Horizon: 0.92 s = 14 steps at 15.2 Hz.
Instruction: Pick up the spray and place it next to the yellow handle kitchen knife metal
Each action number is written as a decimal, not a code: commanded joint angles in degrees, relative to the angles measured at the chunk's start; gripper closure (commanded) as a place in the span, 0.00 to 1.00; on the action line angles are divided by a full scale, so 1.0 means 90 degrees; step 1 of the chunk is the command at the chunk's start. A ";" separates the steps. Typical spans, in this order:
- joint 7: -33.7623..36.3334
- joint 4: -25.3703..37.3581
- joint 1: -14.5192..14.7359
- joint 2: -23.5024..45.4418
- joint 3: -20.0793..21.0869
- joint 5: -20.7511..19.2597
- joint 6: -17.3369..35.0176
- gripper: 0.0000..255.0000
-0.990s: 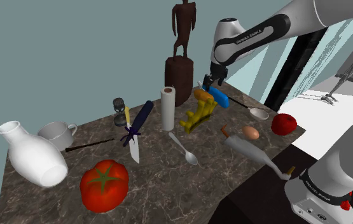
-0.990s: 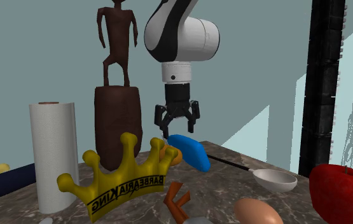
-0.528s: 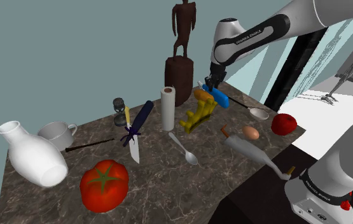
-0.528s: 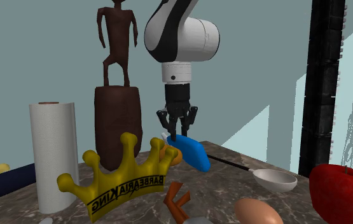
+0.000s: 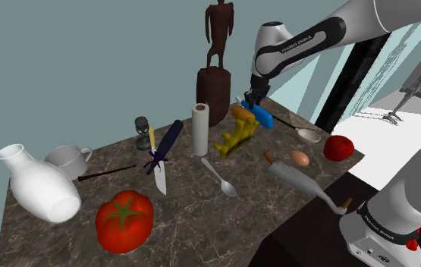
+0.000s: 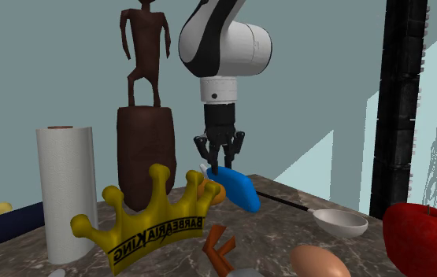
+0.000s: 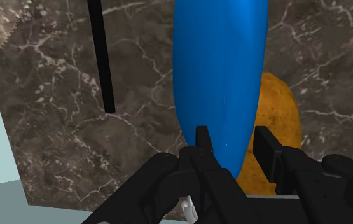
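The end effector (image 6: 219, 161) clasps the raised end of the blue spray (image 6: 236, 189), which lies on the counter (image 5: 193, 220) near the yellow crown (image 6: 149, 220). Held by its end it may swing, so a slow, straight lift is best before crossing to the knife (image 5: 159, 176).

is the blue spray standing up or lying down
Lying down: the blue spray rests lengthwise on the marbled counter, not upright on its base.
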 commanded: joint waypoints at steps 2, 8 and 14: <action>-0.0009 0.0065 0.0002 -0.0089 0.0000 0.0001 -0.0157 1.00; -0.0037 0.0306 0.0010 -0.0326 0.0003 0.0004 -0.0633 1.00; -0.0065 0.0594 0.0016 -0.0520 0.0006 0.0009 -0.1115 1.00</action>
